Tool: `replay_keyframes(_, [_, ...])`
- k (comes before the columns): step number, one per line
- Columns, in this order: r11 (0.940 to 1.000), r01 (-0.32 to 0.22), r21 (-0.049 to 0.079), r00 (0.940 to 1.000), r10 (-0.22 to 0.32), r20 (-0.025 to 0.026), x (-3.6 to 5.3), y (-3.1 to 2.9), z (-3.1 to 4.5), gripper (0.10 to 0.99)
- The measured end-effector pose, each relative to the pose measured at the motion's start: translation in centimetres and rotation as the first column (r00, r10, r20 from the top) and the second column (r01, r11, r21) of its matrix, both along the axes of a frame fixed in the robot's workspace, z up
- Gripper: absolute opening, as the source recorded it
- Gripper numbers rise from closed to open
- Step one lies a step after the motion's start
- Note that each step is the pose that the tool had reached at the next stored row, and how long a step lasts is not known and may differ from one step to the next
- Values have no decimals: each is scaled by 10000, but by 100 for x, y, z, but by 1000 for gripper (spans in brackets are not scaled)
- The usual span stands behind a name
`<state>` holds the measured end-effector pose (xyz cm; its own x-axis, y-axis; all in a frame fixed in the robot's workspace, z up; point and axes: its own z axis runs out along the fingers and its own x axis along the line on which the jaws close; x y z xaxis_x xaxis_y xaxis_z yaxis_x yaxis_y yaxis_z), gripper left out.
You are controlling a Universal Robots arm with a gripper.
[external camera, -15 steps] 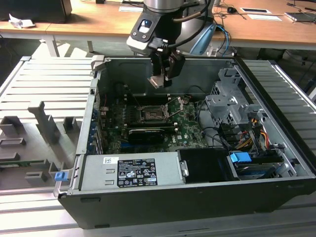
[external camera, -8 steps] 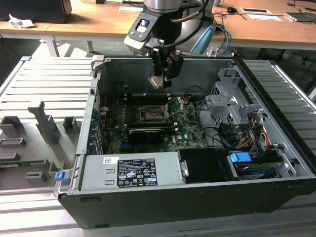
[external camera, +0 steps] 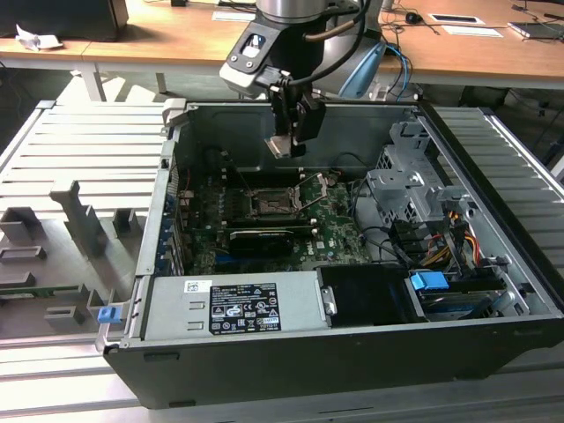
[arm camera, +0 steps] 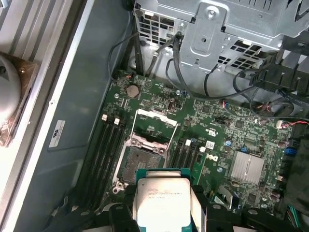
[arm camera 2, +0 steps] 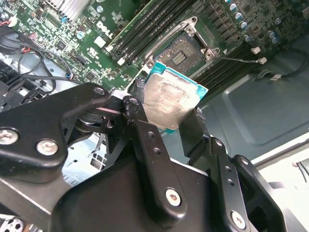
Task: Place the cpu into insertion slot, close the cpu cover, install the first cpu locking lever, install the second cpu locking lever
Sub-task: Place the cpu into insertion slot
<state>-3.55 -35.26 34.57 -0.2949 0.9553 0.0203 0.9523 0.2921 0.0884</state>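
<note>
**Item: cpu [arm camera 2: 169, 99] held above bare slot [arm camera: 137, 164]**

End effector [arm camera 2: 163, 118]: clenched on the cpu's edges, hanging over the board [arm camera: 217, 130]. Slot: below, apart from the cpu. Cover [arm camera: 155, 122]: swung open, just beside the slot. Case [external camera: 229, 132]: open, surrounding the board.

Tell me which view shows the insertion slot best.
The second wrist view: the insertion slot lies mostly unobstructed there. In the first wrist view the cpu hides part of it; the exterior view shows it far off, inside the case.
</note>
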Motion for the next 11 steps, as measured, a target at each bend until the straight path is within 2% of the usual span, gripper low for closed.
replay_keyframes(11, [9993,376,1,9993,-376,0,0,0,-4,529])
